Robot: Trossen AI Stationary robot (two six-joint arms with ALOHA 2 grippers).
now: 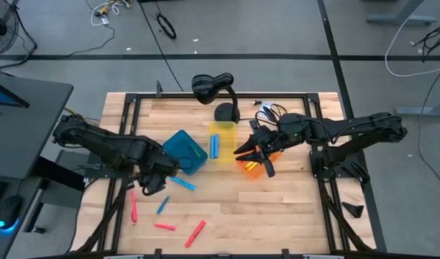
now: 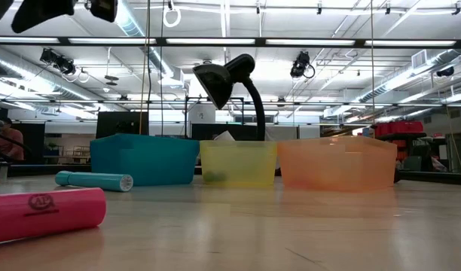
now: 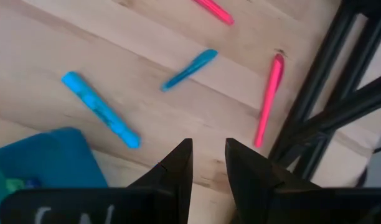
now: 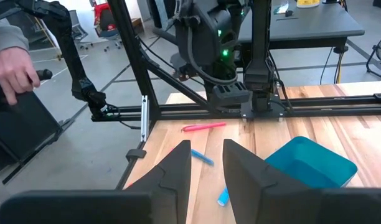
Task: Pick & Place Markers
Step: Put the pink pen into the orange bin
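Wooden table (image 1: 292, 208) holds scattered markers (image 1: 165, 226); both pincers (left (image 1: 149, 188), right (image 1: 257, 160)) hover slightly apart, empty.

Pale wooden table (image 1: 277, 208) with a smooth grain, translucent plastic bins (image 2: 238, 162), glossy plastic markers (image 3: 100, 109).

Bright, even light from ceiling strip lamps (image 2: 57, 56) – soft shadows only, and the near pink marker (image 2: 42, 213) is blurred.

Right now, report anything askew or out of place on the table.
The blue bin sits turned at an angle, unlike the yellow bin beside it. Pink markers and blue markers lie scattered on the table, outside any bin.
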